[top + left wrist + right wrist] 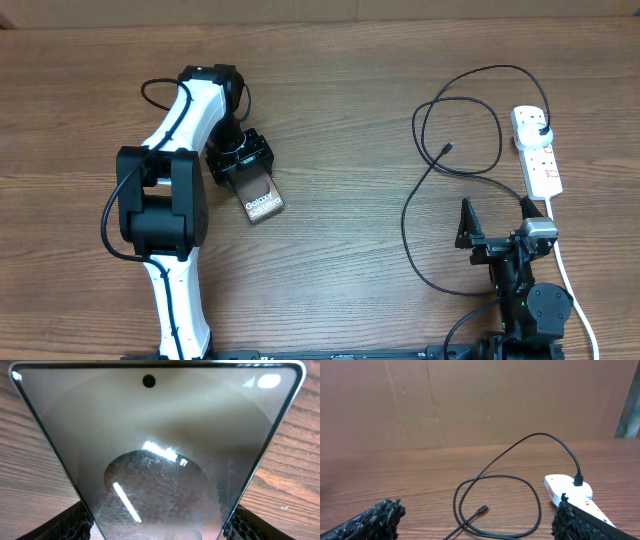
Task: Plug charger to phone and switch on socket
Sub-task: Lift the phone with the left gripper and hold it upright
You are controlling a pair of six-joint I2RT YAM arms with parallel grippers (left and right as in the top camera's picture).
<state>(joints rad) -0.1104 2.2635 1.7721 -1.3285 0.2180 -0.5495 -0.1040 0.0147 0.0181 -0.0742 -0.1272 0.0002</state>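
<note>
My left gripper (243,163) is shut on the far end of the phone (262,200), a dark slab with white "Galaxy" lettering, at the left middle of the table. In the left wrist view the phone's glass face (160,435) fills the frame between both fingers. The charger's black cable (470,120) lies in loops at the right. Its connector tip (447,149) lies loose on the wood, and its plug (541,127) sits in the white socket strip (538,155). My right gripper (497,220) is open and empty, below the loops. In the right wrist view the tip (482,509) lies ahead of the open fingers (475,527).
The strip's white cord (565,270) runs down past my right arm. A brown cardboard wall (470,400) stands at the table's far edge. The strip (570,489) lies just beyond my right finger in the right wrist view.
</note>
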